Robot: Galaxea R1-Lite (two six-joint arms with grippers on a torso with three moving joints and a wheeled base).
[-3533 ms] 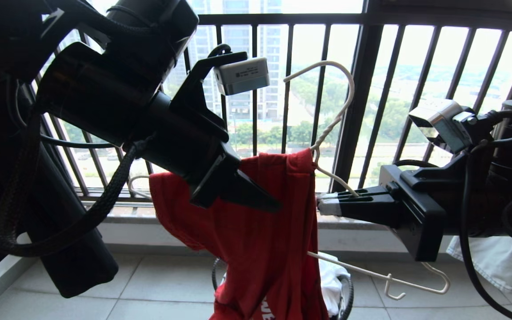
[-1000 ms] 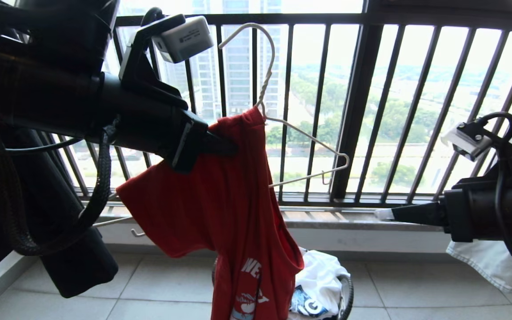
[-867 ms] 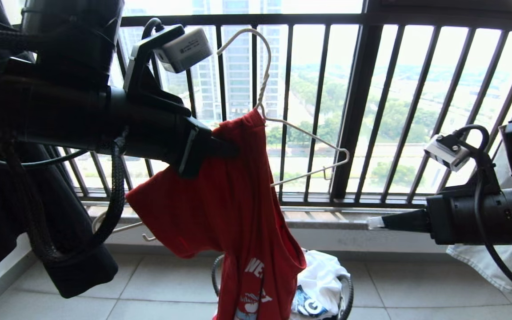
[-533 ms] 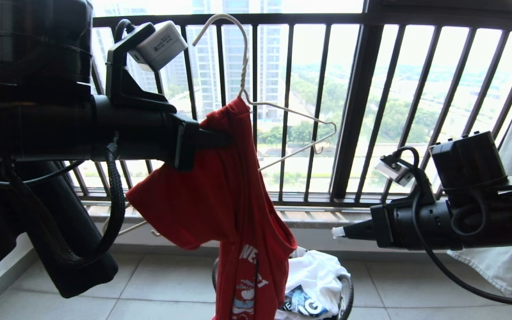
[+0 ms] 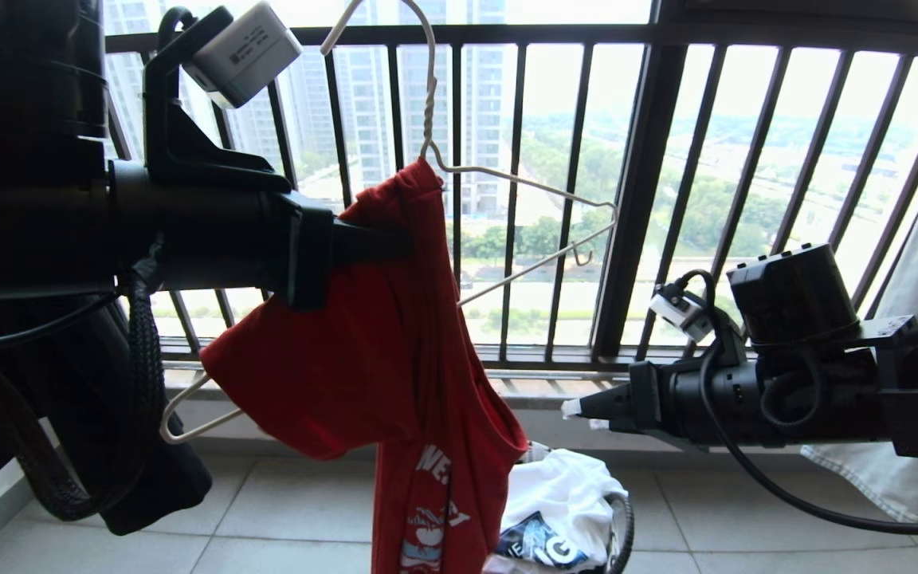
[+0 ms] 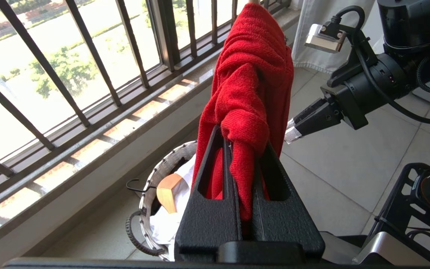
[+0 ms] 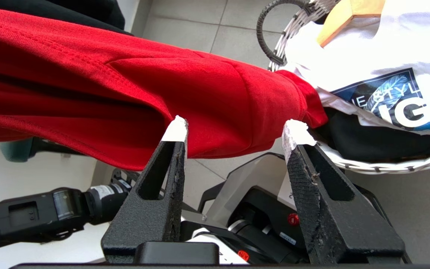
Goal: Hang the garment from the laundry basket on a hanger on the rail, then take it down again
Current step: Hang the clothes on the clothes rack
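Observation:
The red garment (image 5: 395, 359) hangs bunched on the cream wire hanger (image 5: 523, 179). One hanger arm runs inside the cloth and pokes out of the sleeve; the other arm is bare. My left gripper (image 5: 407, 243) is shut on a fold of the garment (image 6: 252, 74) near the neck and holds it up in front of the window bars. My right gripper (image 5: 574, 408) stands open, level, just right of the hanging cloth. Its white-tipped fingers (image 7: 177, 129) point at the garment (image 7: 125, 82) with nothing between them. The laundry basket (image 5: 622, 526) sits on the floor below. The rail is out of view.
A dark barred window railing (image 5: 642, 199) stands close behind. In the basket (image 6: 151, 186) lie a white printed T-shirt (image 5: 570, 502) and a wooden hanger (image 6: 168, 190). A black garment (image 5: 132, 446) hangs at the left, a white cloth (image 5: 897, 470) at the right.
My left gripper has lifted the garment and hanger higher, so the hook top now leaves the picture. My right arm has swung in toward the cloth, rolled its wrist and opened its jaws.

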